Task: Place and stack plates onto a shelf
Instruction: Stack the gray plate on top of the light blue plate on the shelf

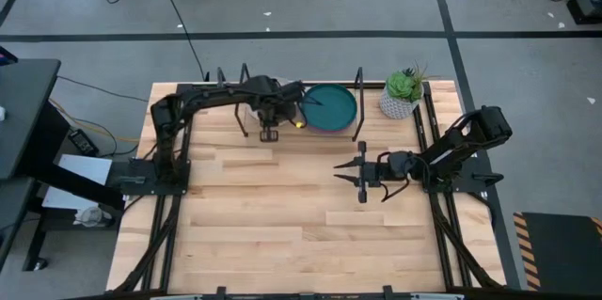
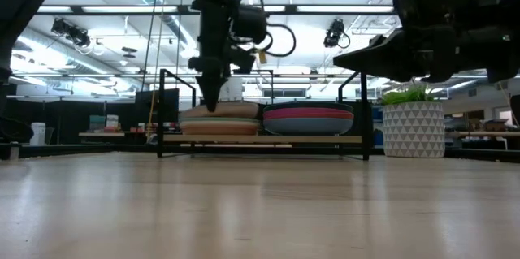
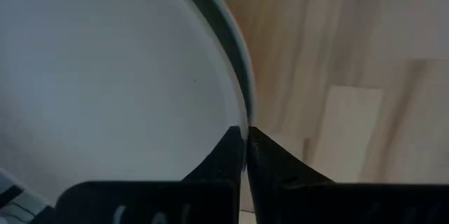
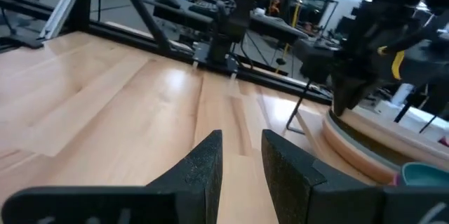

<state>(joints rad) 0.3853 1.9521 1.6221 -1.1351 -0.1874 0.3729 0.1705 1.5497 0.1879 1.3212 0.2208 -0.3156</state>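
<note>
The shelf [image 2: 260,139] stands at the table's far edge and bears two stacks of plates. The left stack [image 2: 221,119] shows cream, peach and orange rims; in the high view my left arm hides it. The right stack [image 2: 309,119] has the teal plate [image 1: 329,107] on top, with magenta and blue rims below. My left gripper [image 2: 210,103] comes down onto the left stack's near-left side, shut on the pale top plate [image 3: 105,76]. My right gripper [image 1: 353,174] hovers open over the table's right half, near of the shelf, touching nothing. My left gripper pinches the pale top plate's rim [image 3: 243,115] between its two fingertips, one finger [image 3: 224,155] over the plate's inner face and one outside it. It comes from above, pointing down. In the low view the plate lies level on the left stack.
A white patterned pot with a green plant [image 1: 403,96] stands just right of the shelf, at the far right corner. Black loop uprights [image 2: 162,113] rise at the shelf's ends. Bare slatted tabletop [image 1: 282,215] spreads across the middle and near side.
</note>
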